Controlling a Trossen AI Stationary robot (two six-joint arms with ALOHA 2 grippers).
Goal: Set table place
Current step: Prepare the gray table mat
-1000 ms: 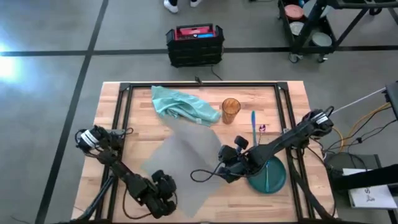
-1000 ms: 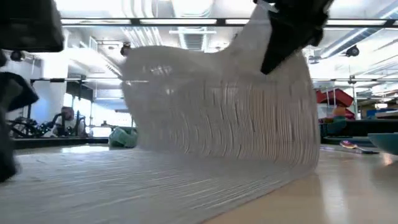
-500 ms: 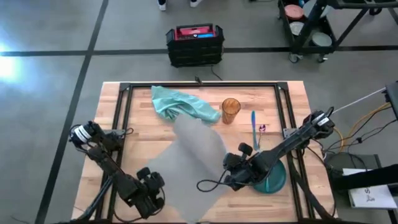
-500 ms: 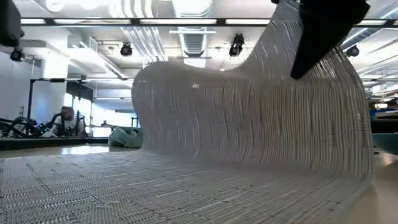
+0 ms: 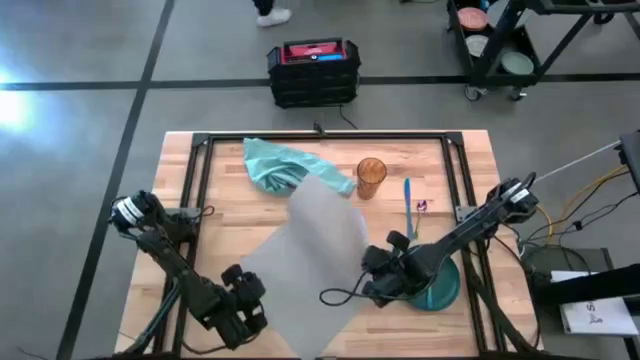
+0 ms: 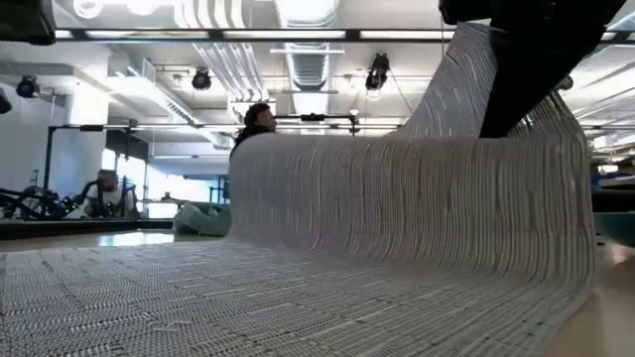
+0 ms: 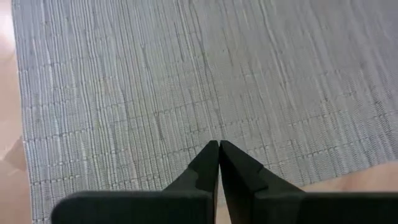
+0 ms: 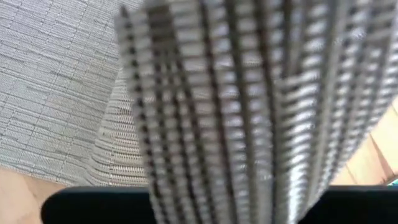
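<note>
The grey woven placemat point(image 5: 300, 255) lies across the middle of the table point(image 5: 470, 160). Its right side rises in a tall curved wall point(image 6: 397, 208) up to my right gripper point(image 5: 378, 280), which is shut on it. The dark green plate point(image 5: 445, 288) sits just right of that gripper. My left gripper point(image 7: 219, 146) is shut and hovers over the mat's near left part point(image 5: 240, 305); in the low view it shows only at the top left corner point(image 6: 25, 20). My right gripper holds the placemat by its right edge point(image 6: 476, 79), coming from above. That side of the mat is lifted and hangs curved below the fingers point(image 6: 531, 84). The rest lies flat on the table. The mat fills the right wrist view and hides the fingertips.
A light teal napkin point(image 5: 285, 168) lies crumpled at the far side, touching the mat's far corner. An amber cup point(image 5: 371, 177) and a blue utensil point(image 5: 408, 200) stand right of it. Black frame rails point(image 5: 200, 190) run along the table's sides.
My right gripper has drawn the mat's right edge toward the table's right and near side, and the raised fold now stands farther right. The mat's far part has slid right. My left gripper has risen off the mat and gone a little left.
</note>
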